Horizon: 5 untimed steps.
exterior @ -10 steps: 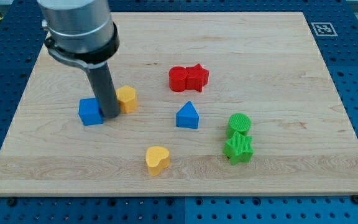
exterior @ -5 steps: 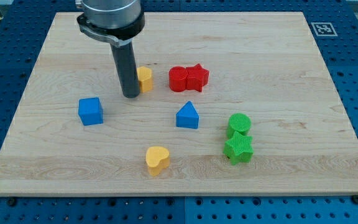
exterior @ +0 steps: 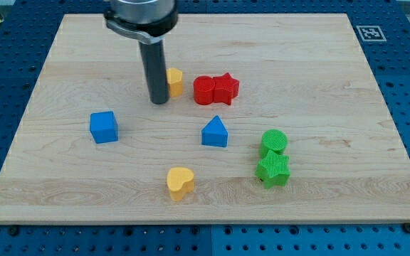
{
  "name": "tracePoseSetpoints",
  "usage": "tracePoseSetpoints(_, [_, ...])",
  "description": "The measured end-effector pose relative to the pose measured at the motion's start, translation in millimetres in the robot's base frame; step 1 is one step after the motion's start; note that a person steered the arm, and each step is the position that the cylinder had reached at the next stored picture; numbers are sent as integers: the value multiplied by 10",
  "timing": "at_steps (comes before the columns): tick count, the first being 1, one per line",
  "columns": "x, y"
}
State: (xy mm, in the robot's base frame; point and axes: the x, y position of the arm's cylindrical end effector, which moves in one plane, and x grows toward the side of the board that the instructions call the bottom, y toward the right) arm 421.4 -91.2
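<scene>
Wooden board [exterior: 333,57] on a blue perforated bench, read from the view's left to the view's right.

At far left lies a blue cube-like block [exterior: 104,126], alone and well apart from the rest. Next comes my arm: its grey collar enters from the view's top, and the dark rod hangs straight down from it, upright, with no visible tilt. My tip [exterior: 159,102] rests on the board at the left side of a small yellow block [exterior: 174,82], touching it or just beside it; I cannot tell which, as the rod hides that block's left part. The rod carries nothing and has no jaws, so it grasps no block.

Toward the view's bottom, a yellow heart-shaped block [exterior: 180,183] sits alone. Right of the tip, 2 red blocks touch each other: a red round block [exterior: 204,90] and a red star-shaped block [exterior: 226,87]. Below them stands a blue block with a pointed top [exterior: 215,132]. Furthest right, a green cylinder [exterior: 274,141] touches a green star-shaped block [exterior: 272,169] just below it. A black-and-white marker [exterior: 369,33] lies on the bench just right of the board's top right corner.
</scene>
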Motion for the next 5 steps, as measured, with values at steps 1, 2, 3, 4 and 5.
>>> tracePoseSetpoints(1, [70,-5])
tracePoseSetpoints(2, [432,192])
tracePoseSetpoints(3, [-67,188])
tracePoseSetpoints(4, [-318,234])
tracePoseSetpoints(5, [-322,238])
